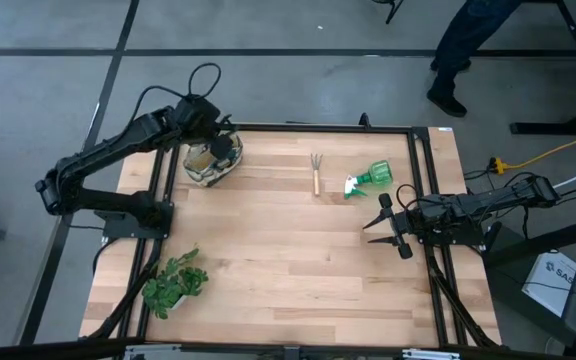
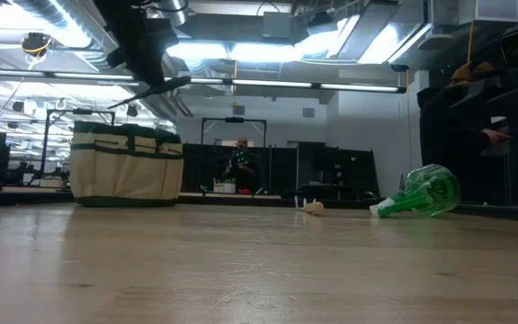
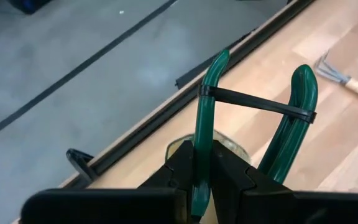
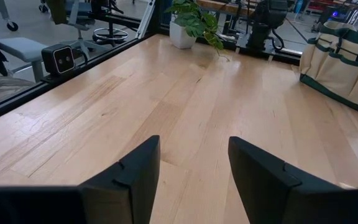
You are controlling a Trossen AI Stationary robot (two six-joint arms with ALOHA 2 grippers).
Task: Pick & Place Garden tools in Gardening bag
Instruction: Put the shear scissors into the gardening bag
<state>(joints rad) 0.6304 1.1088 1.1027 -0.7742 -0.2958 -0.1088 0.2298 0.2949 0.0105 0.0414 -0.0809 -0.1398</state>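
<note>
My left gripper (image 1: 222, 142) is at the table's far left, above the gardening bag (image 1: 211, 162), and is shut on pruning shears with green handles (image 3: 294, 118) joined by a black band. The bag, cream with dark green trim, stands upright on the table in the low view (image 2: 126, 166). A wooden-handled rake (image 1: 316, 172) and a green spray bottle (image 1: 371, 178) lie on the table at the far middle and far right. My right gripper (image 4: 193, 165) is open and empty near the right edge (image 1: 393, 225). No trowel shows. My left gripper pinches one green handle of the shears (image 3: 200, 134) between its two fingers. The handles' free ends stick out past the fingertips. The second handle stands free beside them. The blade end is hidden behind the gripper. The shears are lifted clear, over the bag.
A leafy plant in a white pot (image 1: 175, 283) stands at the near left. A black frame rail (image 1: 298, 127) runs along the far edge. A person's legs (image 1: 463, 50) show on the floor beyond the far right corner. Bare wood lies across the table's middle.
</note>
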